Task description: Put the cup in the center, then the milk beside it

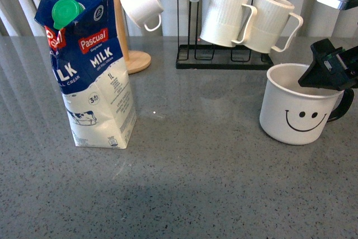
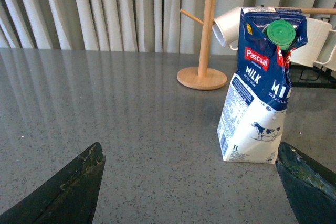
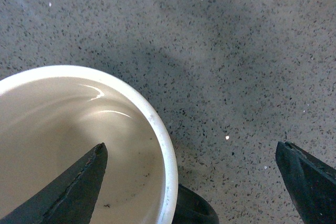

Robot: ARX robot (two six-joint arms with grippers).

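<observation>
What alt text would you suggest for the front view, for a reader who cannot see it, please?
A white smiley-face mug stands at the right of a grey table, with the right gripper at its rim. A tall blue-and-white milk carton stands at the left; white mugs hang on a rack behind.

The handle of the cup (image 1: 279, 117) is partly hidden by the right gripper (image 1: 327, 79); small print on the milk carton (image 1: 92, 76) cannot be read.
</observation>
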